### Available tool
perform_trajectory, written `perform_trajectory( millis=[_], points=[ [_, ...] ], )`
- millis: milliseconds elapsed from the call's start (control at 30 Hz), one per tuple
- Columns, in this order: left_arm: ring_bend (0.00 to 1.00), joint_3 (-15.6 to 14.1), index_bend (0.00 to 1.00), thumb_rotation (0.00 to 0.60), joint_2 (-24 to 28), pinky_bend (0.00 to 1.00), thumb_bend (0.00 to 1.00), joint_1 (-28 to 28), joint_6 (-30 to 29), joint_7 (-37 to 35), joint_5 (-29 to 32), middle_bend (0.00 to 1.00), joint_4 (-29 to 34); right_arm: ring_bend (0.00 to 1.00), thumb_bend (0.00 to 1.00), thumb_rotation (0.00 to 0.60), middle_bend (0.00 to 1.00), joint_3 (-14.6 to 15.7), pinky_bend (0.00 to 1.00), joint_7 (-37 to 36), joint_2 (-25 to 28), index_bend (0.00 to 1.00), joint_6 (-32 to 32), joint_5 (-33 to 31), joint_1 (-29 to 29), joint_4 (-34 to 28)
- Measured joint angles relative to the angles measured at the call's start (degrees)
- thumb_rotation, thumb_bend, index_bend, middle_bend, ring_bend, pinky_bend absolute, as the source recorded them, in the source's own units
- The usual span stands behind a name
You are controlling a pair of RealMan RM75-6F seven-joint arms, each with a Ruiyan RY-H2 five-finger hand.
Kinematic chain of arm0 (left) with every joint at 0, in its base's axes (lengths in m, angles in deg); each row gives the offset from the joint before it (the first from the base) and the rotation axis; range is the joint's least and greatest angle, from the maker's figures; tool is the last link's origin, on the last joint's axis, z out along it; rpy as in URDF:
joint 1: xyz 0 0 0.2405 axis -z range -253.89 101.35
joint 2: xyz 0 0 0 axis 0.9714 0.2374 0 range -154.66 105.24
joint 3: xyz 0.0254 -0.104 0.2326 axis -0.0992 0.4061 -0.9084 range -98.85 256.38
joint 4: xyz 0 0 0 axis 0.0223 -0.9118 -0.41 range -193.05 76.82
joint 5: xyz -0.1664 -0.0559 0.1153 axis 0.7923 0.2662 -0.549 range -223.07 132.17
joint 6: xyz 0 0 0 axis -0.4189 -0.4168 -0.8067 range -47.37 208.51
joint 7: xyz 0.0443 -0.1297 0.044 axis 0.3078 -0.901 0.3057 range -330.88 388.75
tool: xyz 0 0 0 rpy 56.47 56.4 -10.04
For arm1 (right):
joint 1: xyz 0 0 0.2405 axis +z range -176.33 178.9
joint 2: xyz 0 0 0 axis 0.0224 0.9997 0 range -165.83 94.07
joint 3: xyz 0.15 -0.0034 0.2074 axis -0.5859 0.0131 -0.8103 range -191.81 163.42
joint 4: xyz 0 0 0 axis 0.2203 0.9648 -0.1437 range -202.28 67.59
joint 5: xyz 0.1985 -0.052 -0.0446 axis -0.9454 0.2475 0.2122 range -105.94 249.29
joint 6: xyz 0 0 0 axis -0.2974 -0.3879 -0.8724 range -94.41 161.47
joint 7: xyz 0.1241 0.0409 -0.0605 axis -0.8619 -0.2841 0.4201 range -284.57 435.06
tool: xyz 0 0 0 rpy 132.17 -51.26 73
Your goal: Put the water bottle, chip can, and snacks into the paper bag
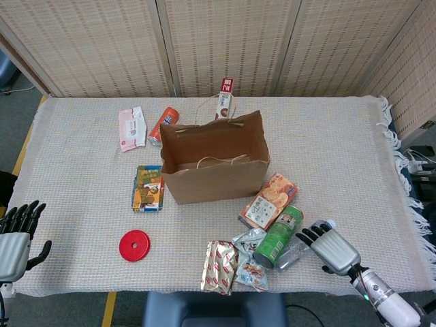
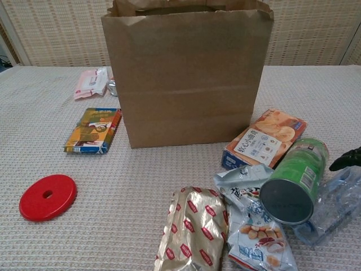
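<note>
The brown paper bag (image 1: 214, 160) (image 2: 186, 70) stands open in the middle of the table. In front of it to the right lie the green chip can (image 1: 278, 236) (image 2: 294, 179), a clear water bottle (image 1: 294, 253) (image 2: 333, 206), an orange snack box (image 1: 269, 199) (image 2: 264, 138) and several snack packets (image 1: 235, 262) (image 2: 194, 231). My right hand (image 1: 330, 245) (image 2: 347, 158) hovers over the bottle with fingers spread, holding nothing. At the table's near left edge my left hand (image 1: 17, 235) rests open and idle.
A red disc (image 1: 134, 245) (image 2: 47, 196) and a flat colourful packet (image 1: 148, 187) (image 2: 93, 130) lie left of the bag. Behind the bag are a pink pack (image 1: 131, 127), an orange can (image 1: 163, 125) and a small upright carton (image 1: 225, 97).
</note>
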Motion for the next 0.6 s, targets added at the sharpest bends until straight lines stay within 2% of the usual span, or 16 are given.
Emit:
perform_trajectory(
  millis=[167,600],
  points=[
    [0.0,0.0,0.02,0.6,0.0,0.0,0.39,0.0,0.1,-0.1,0.0,0.0,0.0,0.29,0.0,0.6,0.26,-0.3,0.3,2.7,-0.7,0.2,2.3,-2.6,1.0,-0.8],
    [0.0,0.0,0.02,0.6,0.0,0.0,0.39,0.1,0.2,-0.1,0.0,0.0,0.0,0.29,0.0,0.6,0.26,-0.6,0.3,10.5,-2.8,0.21,5.5,-7.7,2.9,-1.7]
  ],
)
